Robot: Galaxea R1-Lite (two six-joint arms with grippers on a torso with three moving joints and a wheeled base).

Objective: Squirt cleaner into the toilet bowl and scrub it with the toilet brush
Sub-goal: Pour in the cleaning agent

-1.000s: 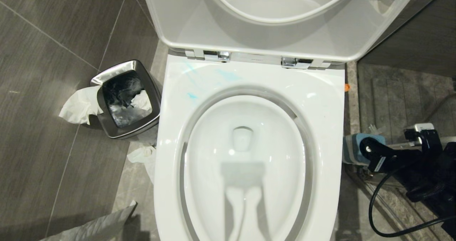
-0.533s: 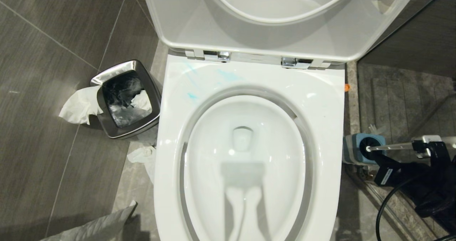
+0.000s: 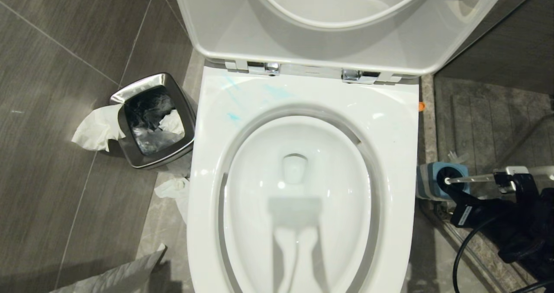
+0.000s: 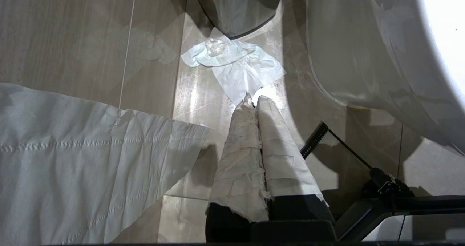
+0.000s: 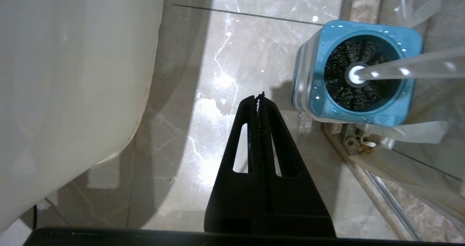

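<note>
One toilet bowl (image 3: 303, 189) stands with its one seat and lid (image 3: 329, 24) raised on two chrome hinges (image 3: 264, 68). One steel waste bin (image 3: 151, 120) sits to its left among three pieces of tissue (image 3: 97, 128). At right, one toilet brush (image 5: 399, 69) stands in one blue holder (image 5: 358, 73).

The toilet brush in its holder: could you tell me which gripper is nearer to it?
Right. The right gripper hangs shut beside the toilet brush; the left gripper is across the toilet bowl.
</note>
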